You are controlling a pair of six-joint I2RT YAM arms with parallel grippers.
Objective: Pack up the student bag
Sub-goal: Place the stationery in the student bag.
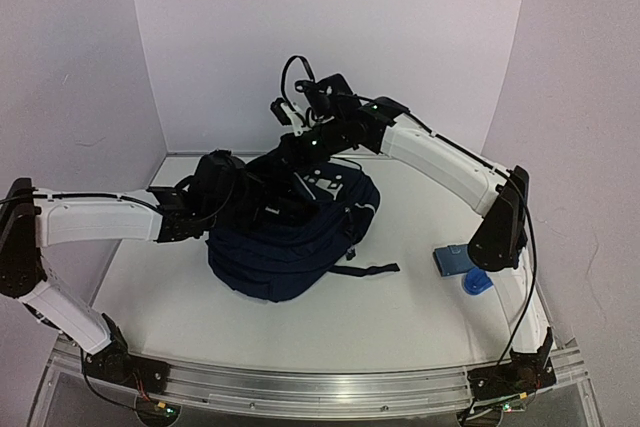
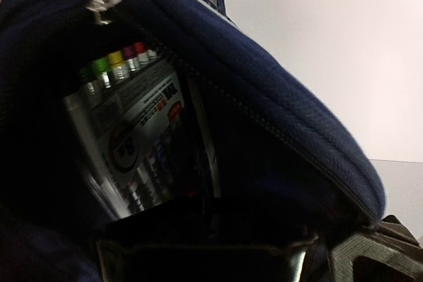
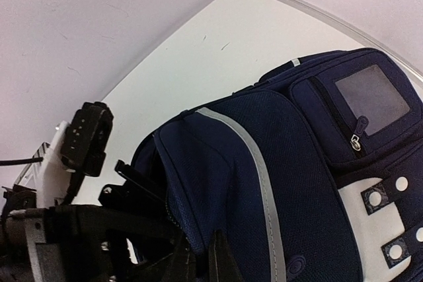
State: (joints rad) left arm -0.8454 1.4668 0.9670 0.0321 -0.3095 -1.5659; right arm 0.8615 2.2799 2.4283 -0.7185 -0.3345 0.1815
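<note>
The student bag [image 1: 300, 242], navy with pale stripes and a white buckle patch [image 3: 380, 222], lies in the middle of the table. My right gripper [image 3: 201, 259] is shut on the rim of its open flap and holds it lifted. My left gripper [image 1: 268, 209] reaches into the opening from the left; in its own wrist view the jaws are lost in darkness, so I cannot see how they stand. Inside the student bag [image 2: 277, 97] stands a pack of markers [image 2: 132, 130] with coloured caps, just ahead of the left gripper.
A small blue pouch [image 1: 452, 259] and a blue object [image 1: 477, 283] lie at the right, beside the right arm's base link. A loose strap [image 1: 370, 269] trails from the bag to the right. White walls close the back and sides.
</note>
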